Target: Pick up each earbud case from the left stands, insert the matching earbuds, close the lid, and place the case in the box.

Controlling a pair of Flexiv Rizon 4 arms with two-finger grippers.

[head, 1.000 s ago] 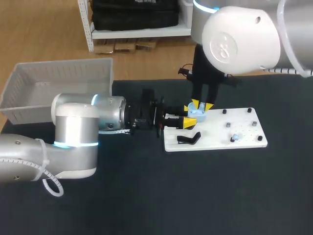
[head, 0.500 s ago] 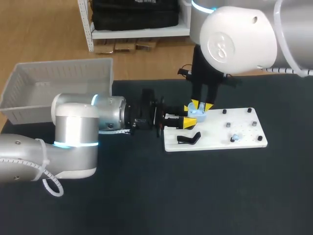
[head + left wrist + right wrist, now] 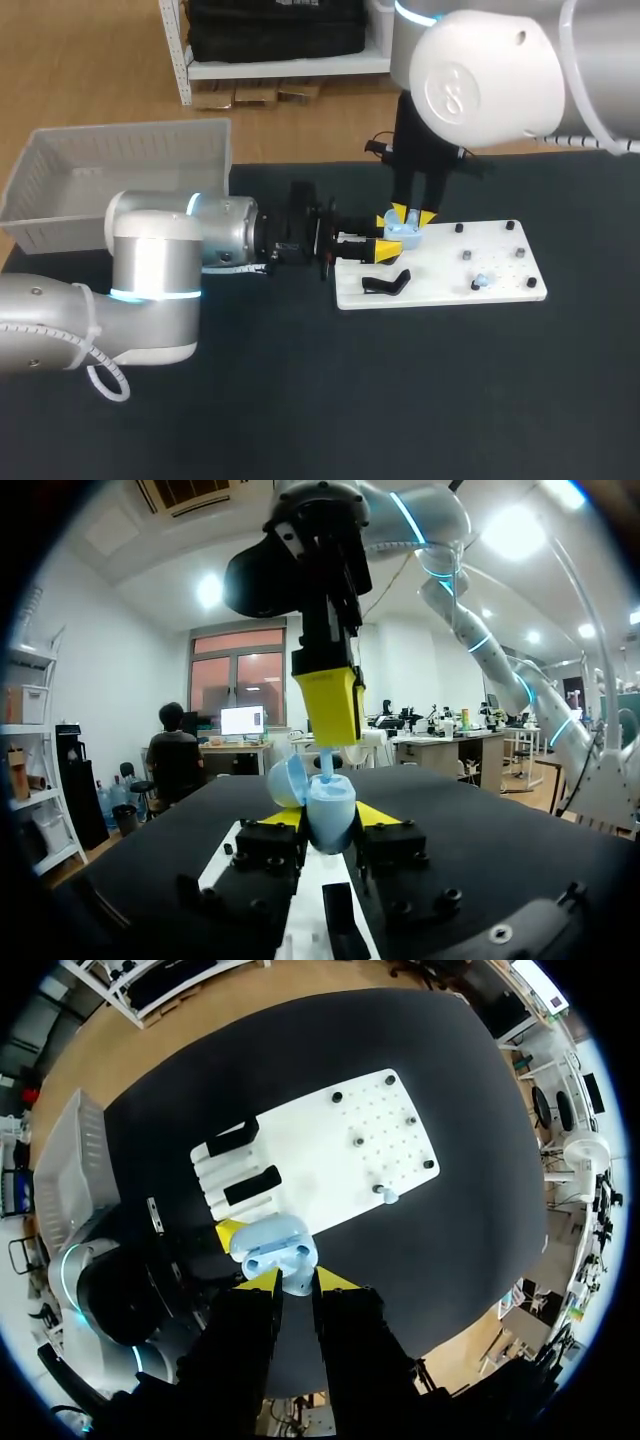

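A light blue earbud case [image 3: 404, 236] with its lid open is held just above the left part of the white board [image 3: 440, 268]. My left gripper [image 3: 386, 249] is shut on it from the side; in the left wrist view the case [image 3: 328, 798] sits between the yellow fingertips [image 3: 283, 817]. Straight above, my right gripper [image 3: 408, 216] points down, shut on a small light blue earbud [image 3: 297, 1283] whose end dips into the open case [image 3: 274, 1244]. A second earbud [image 3: 481, 281] rests on a peg at the board's right.
One black stand [image 3: 385, 283] sits on the board's near left, with several small black pegs [image 3: 466, 256] to its right. A grey bin [image 3: 120, 180] stands at the table's back left. Dark table surface surrounds the board.
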